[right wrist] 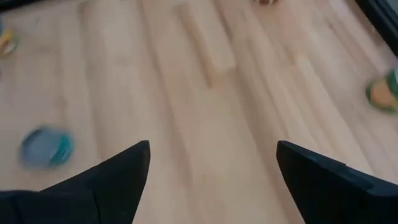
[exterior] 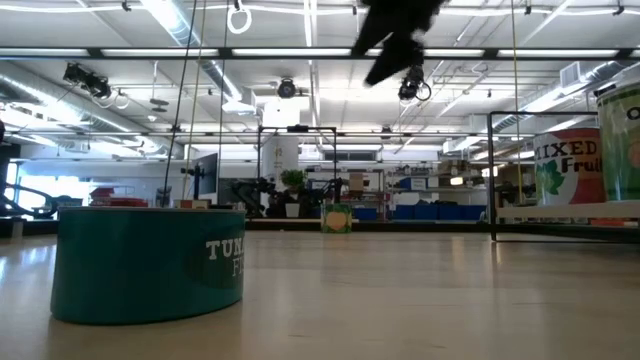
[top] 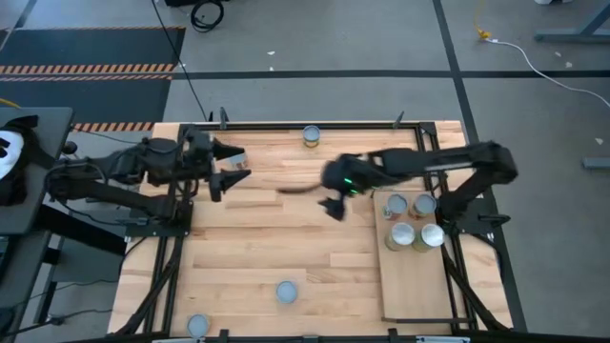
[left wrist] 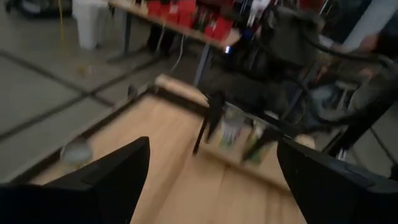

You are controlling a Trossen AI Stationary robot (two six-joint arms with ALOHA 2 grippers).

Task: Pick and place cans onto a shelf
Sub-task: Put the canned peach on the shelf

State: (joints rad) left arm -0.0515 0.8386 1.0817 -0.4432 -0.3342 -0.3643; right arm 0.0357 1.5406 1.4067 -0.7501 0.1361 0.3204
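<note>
My left gripper [top: 235, 168] is open and empty over the table's far left part. My right gripper [top: 334, 202] is open and empty, high above the table's middle; it also shows in the low view [exterior: 395, 45]. The shelf [top: 415, 281] is a pale board lying at the table's right, with several cans [top: 413, 219] standing on its far end. Loose cans stand on the tabletop: one at the far edge [top: 312, 135], a teal one near the front [top: 286, 291] and one at the front left [top: 197, 326]. The right wrist view looks down on the teal can [right wrist: 46, 146].
A black wire frame [top: 443, 205] runs along the shelf's right side and far end. In the low view the teal can [exterior: 150, 265] stands close at the left, and the labelled cans on the shelf [exterior: 575, 165] stand at the right. Bare planks lie between the two arms.
</note>
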